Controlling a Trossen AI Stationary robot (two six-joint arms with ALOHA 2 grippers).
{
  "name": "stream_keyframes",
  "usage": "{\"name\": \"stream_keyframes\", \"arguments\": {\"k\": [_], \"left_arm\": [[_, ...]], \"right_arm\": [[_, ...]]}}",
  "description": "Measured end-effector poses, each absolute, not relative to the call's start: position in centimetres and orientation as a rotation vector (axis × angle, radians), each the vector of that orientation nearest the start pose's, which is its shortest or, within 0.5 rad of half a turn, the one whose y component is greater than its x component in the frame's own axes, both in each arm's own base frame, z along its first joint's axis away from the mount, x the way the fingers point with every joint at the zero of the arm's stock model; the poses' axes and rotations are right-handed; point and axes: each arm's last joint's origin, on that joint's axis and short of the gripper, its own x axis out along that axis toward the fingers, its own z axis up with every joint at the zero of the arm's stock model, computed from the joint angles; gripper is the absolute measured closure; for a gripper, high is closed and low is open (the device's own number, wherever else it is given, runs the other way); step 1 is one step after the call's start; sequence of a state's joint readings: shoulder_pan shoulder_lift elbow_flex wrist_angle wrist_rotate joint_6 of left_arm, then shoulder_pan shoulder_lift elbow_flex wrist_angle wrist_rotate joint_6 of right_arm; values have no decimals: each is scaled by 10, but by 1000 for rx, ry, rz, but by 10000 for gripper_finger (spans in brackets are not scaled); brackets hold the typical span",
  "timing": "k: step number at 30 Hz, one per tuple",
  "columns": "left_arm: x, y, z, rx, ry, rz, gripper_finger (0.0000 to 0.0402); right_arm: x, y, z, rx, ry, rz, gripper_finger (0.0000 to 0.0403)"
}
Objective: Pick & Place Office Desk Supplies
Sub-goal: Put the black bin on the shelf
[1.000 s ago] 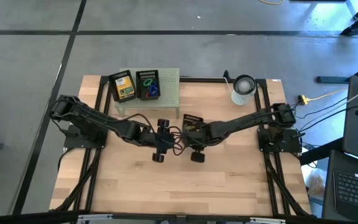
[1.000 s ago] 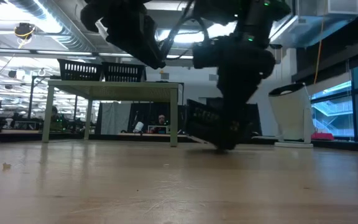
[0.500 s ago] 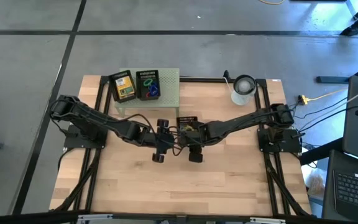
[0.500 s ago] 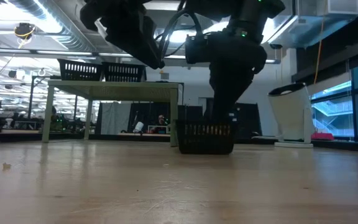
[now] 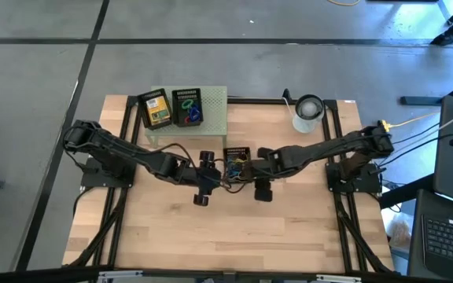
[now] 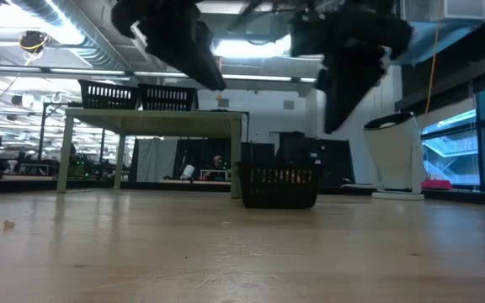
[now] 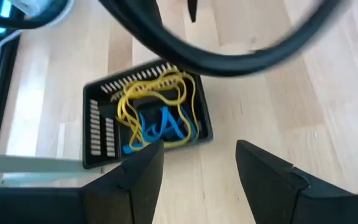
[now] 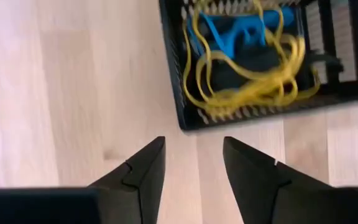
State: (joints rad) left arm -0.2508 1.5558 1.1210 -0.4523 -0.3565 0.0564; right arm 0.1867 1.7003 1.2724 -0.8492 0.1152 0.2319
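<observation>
The small black mesh basket [image 8: 263,59] of yellow and blue rubber bands [image 7: 157,115] stands upright on the table, left gripper [image 7: 194,165] and right gripper [image 8: 191,165] both just beside it, fingers parted and empty; a careless swing could tip it

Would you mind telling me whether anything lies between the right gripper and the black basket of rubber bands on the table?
Nothing visible does. The right gripper hangs open just beside the black basket, with only bare table between them. The rubber bands lie inside it. The left gripper waits open on the basket's other side.
</observation>
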Motion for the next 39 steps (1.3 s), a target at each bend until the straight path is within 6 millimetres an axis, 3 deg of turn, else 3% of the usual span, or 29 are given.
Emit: {"name": "stream_keyframes", "arguments": {"k": [6,17,24,32,39], "left_arm": [[329,-74,238,334,798,48,206],[366,-66,188,347,796,72,206],[374,-59,169,271,831,18,210],[380,-48,151,223,871,-7,234],[380,-47,148,203,880,-18,295]], "right_arm": [[287,54,221,94,1254,-180,258],[224,52,212,224,1035,-291,260],[210,50,193,285,940,-278,260],[209,48,174,294,854,-270,260],[207,47,168,285,830,-291,260]]}}
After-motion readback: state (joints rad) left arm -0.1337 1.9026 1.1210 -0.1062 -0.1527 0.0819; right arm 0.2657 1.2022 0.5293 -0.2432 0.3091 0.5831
